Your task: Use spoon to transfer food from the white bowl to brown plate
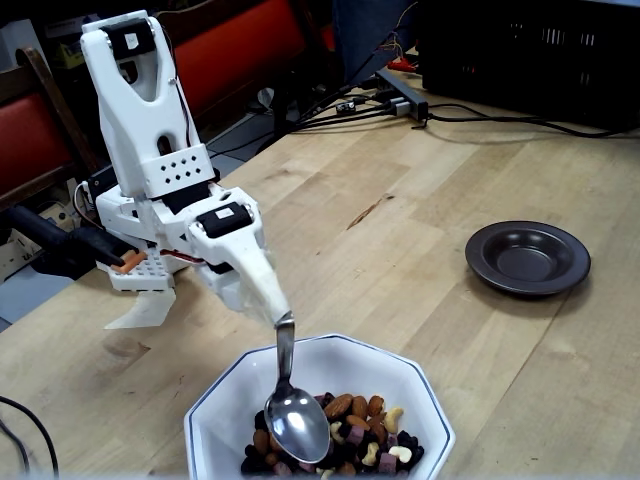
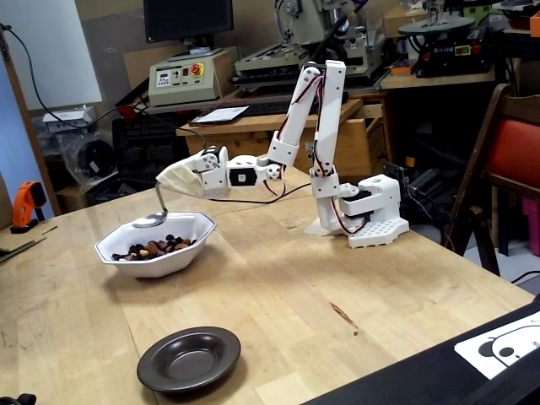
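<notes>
The white bowl [image 1: 425, 395] [image 2: 194, 237] stands at the near table edge in one fixed view and at the left in the other. The food [image 1: 365, 425] [image 2: 156, 247], mixed nuts and dried fruit, lies in it. My gripper [image 1: 279, 312] [image 2: 163, 184], its fingers wrapped in pale tape, is shut on the handle of the spoon [image 1: 297, 423] [image 2: 150, 221]. The spoon hangs down into the bowl's left part, just over the food, and its shiny oval looks empty. The brown plate [image 1: 527, 257] [image 2: 188, 360] sits empty on the table, well apart from the bowl.
The arm's white base [image 1: 150, 270] [image 2: 371, 221] is fixed to the wooden table. Cables [image 1: 480, 115] and a black crate [image 1: 540, 50] lie at the back. A red chair [image 2: 510, 160], workshop machines and an orange tool [image 2: 27, 202] surround the table.
</notes>
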Controlling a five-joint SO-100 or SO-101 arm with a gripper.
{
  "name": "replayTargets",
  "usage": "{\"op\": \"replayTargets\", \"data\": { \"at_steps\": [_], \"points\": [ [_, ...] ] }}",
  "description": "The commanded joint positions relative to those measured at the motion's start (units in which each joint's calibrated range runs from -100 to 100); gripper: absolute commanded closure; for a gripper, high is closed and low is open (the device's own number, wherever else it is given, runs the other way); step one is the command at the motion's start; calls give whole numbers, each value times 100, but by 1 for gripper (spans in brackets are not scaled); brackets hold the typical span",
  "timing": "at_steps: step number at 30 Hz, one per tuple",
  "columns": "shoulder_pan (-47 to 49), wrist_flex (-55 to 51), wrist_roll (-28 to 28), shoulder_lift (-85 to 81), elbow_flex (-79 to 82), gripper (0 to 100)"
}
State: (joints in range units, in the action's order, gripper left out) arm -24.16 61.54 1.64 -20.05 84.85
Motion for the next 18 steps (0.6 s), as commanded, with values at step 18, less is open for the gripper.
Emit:
{"op": "replayTargets", "data": {
  "at_steps": [18],
  "points": [
    [-73, 115, 488, -2038, 1143, 97]
  ]
}}
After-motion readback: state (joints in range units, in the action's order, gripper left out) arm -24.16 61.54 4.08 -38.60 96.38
